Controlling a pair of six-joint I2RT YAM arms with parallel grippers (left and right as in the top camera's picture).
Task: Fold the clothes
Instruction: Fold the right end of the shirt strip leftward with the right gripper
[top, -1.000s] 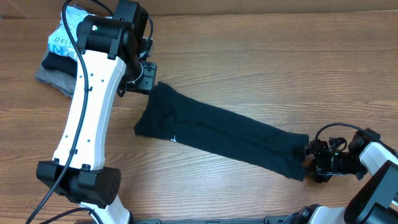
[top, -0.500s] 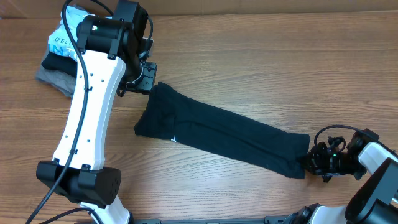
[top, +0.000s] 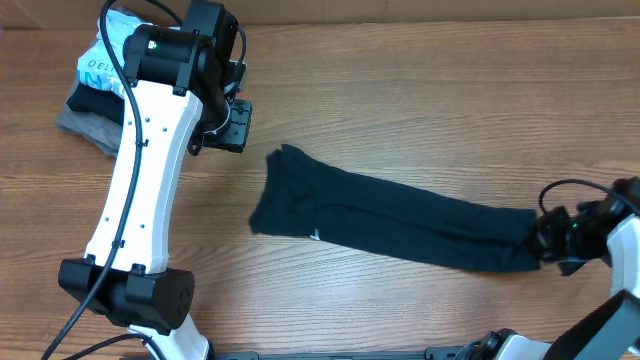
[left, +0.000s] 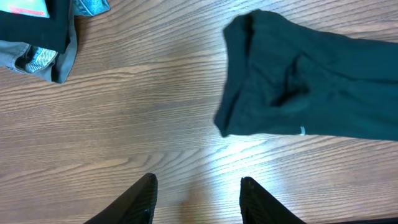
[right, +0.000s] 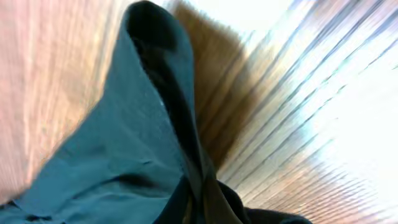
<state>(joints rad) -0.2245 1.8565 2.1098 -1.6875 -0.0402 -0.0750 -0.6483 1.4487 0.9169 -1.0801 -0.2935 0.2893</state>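
Note:
The clothes, a dark navy T-shirt (top: 400, 225), lie as a long narrow strip across the table, with a small white mark on the front edge. My right gripper (top: 541, 241) is shut on the strip's right end. In the right wrist view the fabric (right: 112, 155) fills the left side and bunches into my gripper (right: 202, 199). My left gripper (top: 231, 127) hangs open over bare wood, apart from the shirt's left end. In the left wrist view the shirt (left: 298, 87) sits at the upper right, beyond the open gripper (left: 198, 186).
A pile with a light blue lettered shirt (top: 100, 58) over a grey folded garment (top: 85, 125) sits at the far left; the grey garment (left: 37, 56) also shows at the left wrist view's top left. The left arm's white link (top: 140, 190) stretches over the table's left side.
The right gripper closed on the shirt's right end and drew it rightward. The shirt's left end slid away from the left gripper, which has stayed in place.

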